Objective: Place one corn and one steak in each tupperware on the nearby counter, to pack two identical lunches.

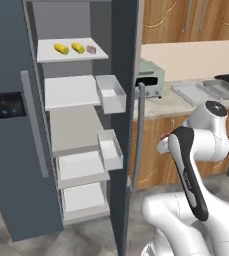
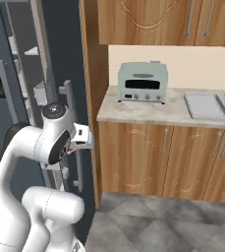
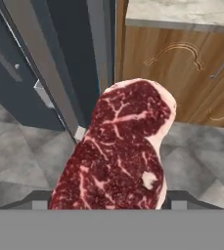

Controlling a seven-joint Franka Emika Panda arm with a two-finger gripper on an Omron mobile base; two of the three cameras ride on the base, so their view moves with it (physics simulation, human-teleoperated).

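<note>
A dark red marbled steak (image 3: pixel 121 146) stands upright between my gripper's (image 3: pixel 108 202) jaws, which are shut on it, low in front of the fridge door edge and the brown cabinet. From the base the gripper (image 1: pixel 164 142) shows beside the open fridge door. Two yellow corn cobs (image 1: pixel 61 48) (image 1: pixel 78 47) and a second steak (image 1: pixel 91 49) lie on the fridge's top shelf. A paler tupperware (image 1: pixel 193 92) and a darker one (image 1: pixel 221 87) sit on the beige counter (image 1: pixel 171 102), to the gripper's right and above it.
The fridge door (image 1: pixel 128 125) stands open between the shelves and the counter, with white door bins (image 1: pixel 111 94). A pale-green toaster oven (image 2: pixel 142 82) sits at the counter's left end. Wooden wall cabinets (image 2: pixel 158 22) hang above. The floor is grey tile.
</note>
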